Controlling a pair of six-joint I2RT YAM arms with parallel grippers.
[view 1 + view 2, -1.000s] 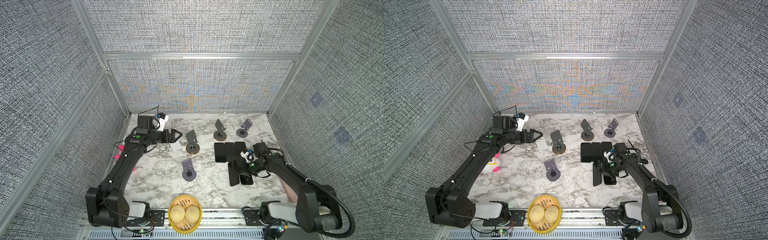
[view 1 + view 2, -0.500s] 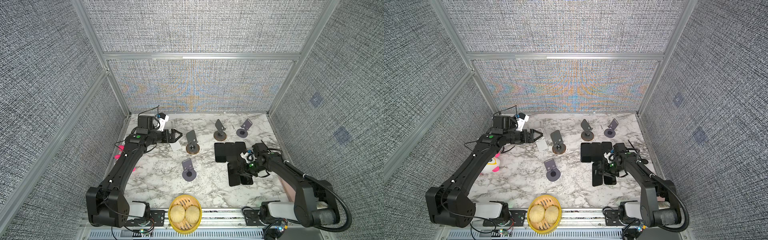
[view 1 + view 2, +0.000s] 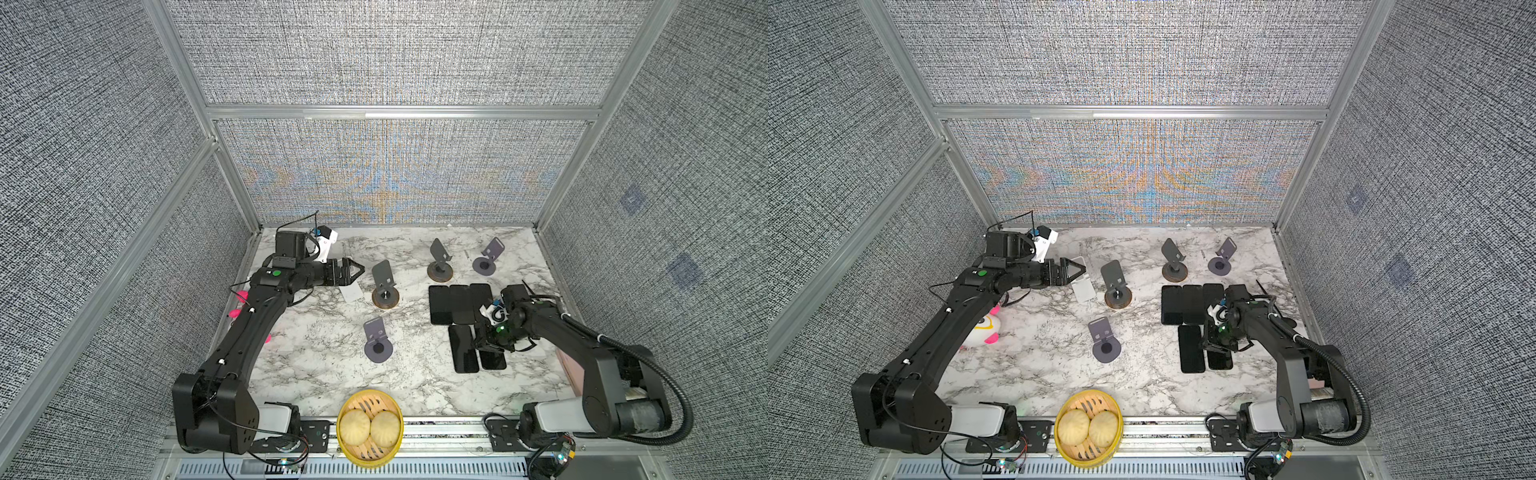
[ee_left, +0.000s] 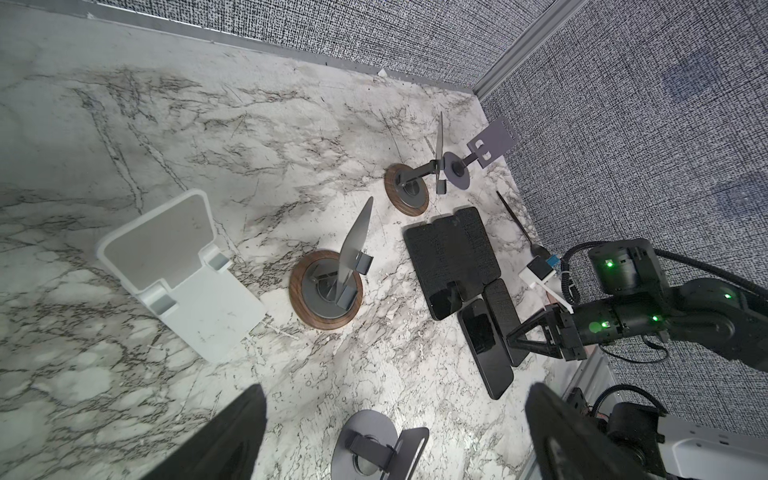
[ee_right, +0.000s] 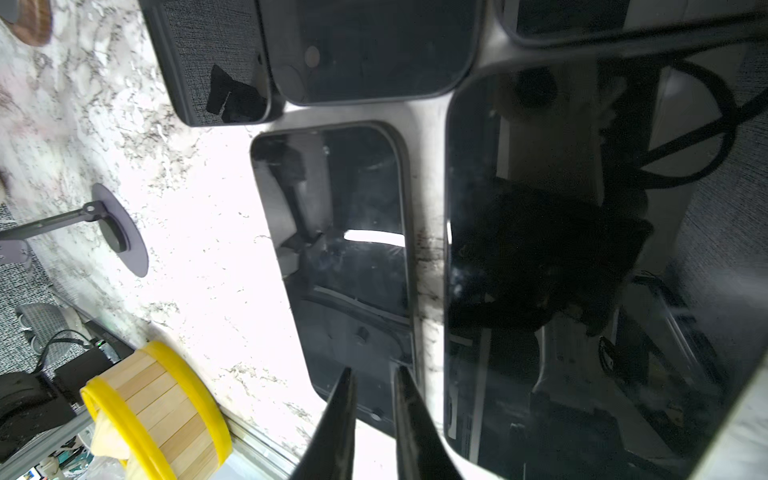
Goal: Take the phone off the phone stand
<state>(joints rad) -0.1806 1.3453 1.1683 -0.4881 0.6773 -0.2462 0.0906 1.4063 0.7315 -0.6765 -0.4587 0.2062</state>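
Note:
Several black phones lie flat on the marble at the right: three side by side point(image 3: 457, 303), and two nearer the front point(image 3: 463, 349). My right gripper point(image 3: 478, 340) hangs low over the front pair. In the right wrist view its jaws point(image 5: 375, 370) are open by a narrow gap over the end of one phone point(image 5: 345, 249), with nothing between them. My left gripper point(image 3: 361, 270) is wide open above a white phone stand point(image 3: 352, 293), which holds nothing. Every other stand in view is bare too.
Two stands with wooden bases point(image 3: 385, 297) point(image 3: 439, 272) and two grey ones point(image 3: 377, 349) point(image 3: 484, 265) stand mid-table. A bamboo steamer point(image 3: 369, 428) with two buns sits at the front edge. A plush toy point(image 3: 984, 328) lies under the left arm. Walls enclose the table closely.
The phone that my right gripper held tilted now lies flat beside the other front phone, and the right jaws have parted slightly. The left arm has not moved.

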